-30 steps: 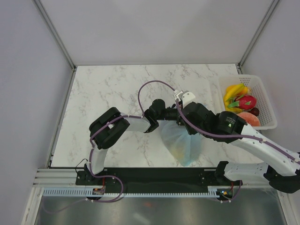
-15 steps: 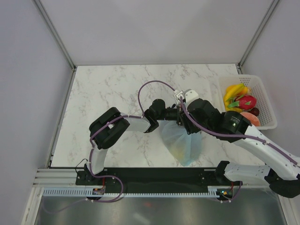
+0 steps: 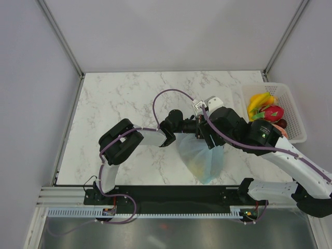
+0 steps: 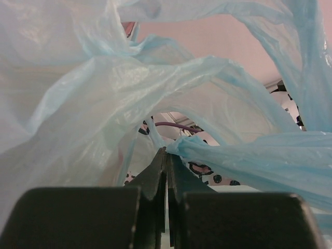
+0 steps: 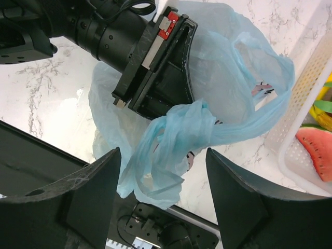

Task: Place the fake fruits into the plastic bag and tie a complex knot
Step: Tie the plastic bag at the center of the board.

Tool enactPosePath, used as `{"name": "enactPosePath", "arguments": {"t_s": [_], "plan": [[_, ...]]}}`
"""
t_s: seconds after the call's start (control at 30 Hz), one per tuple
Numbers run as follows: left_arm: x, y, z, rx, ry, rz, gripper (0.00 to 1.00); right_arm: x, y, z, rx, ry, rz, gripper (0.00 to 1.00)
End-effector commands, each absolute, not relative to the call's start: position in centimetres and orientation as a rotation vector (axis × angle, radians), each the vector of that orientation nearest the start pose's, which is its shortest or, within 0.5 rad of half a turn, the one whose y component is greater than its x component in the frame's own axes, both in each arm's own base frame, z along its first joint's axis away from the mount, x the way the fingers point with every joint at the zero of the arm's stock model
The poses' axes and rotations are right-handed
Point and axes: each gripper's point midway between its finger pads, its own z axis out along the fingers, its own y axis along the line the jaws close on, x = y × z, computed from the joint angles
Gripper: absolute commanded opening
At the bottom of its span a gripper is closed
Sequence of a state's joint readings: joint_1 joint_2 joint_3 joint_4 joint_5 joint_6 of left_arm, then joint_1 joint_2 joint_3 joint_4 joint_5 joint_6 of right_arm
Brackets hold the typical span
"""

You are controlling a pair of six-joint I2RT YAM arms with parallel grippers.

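Operator: Marble table (image 3: 119, 98) from above. Where is the plastic bag (image 3: 199, 158)?

Me: It sits near the front edge between my two arms, with its neck up where my wrists meet. Something yellowish shows through its lower end. The fake fruits (image 3: 265, 106) I can make out lie in the white basket (image 3: 295, 116) at the right edge, well apart from the bag.

Operator: And your left wrist camera?

Me: My left gripper (image 4: 166, 162) is pressed fully together, pinching a twisted strand of the pale blue film. More film drapes across the whole view.

Operator: Right wrist?

Me: My right gripper (image 5: 162, 155) stands wide apart and clamps nothing. A bunched, twisted wad of the bag's handles hangs between my fingers (image 5: 85, 202); whether it brushes them I cannot tell. The left gripper's black body sits just behind that wad, holding it. At the right is the basket's rim, with a red slice (image 5: 314, 150) inside.
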State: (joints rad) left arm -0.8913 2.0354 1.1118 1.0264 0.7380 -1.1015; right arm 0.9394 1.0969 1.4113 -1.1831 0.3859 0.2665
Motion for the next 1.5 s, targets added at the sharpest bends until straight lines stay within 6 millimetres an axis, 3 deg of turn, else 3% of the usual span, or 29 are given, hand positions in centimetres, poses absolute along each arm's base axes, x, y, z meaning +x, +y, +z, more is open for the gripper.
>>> {"name": "enactPosePath", "arguments": {"t_s": [0.0,0.13,0.47,0.87,1.03,1.1,1.3,1.47], "plan": [[21.1,-49.0,22.1,0.649,1.715,-2.014,0.02,18.7,15.1,28.0,-0.584,2.271,0.076,0.75],[21.2,-49.0,22.1,0.649,1.715,-2.013,0.02,18.4,15.2,27.7,-0.604,2.281,0.092,0.87],[21.1,-48.9,22.0,0.653,1.718,-2.016,0.02,18.2,13.7,29.5,-0.552,2.249,0.071,0.9],[21.0,-48.9,22.0,0.654,1.718,-2.017,0.02,18.4,16.3,32.9,-0.554,2.144,0.264,0.93],[21.0,-48.9,21.9,0.656,1.718,-2.018,0.02,20.1,16.2,35.0,-0.463,2.066,0.246,0.84],[20.9,-48.9,21.8,0.656,1.721,-2.02,0.02,21.3,15.5,35.5,-0.408,2.051,0.205,0.75],[20.9,-48.8,21.9,0.661,1.717,-2.021,0.02,24.5,12.2,35.9,-0.238,2.046,0.131,0.62],[21.0,-48.7,21.9,0.658,1.718,-2.021,0.02,25.8,10.9,33.1,-0.199,2.11,0.159,0.56]]}}
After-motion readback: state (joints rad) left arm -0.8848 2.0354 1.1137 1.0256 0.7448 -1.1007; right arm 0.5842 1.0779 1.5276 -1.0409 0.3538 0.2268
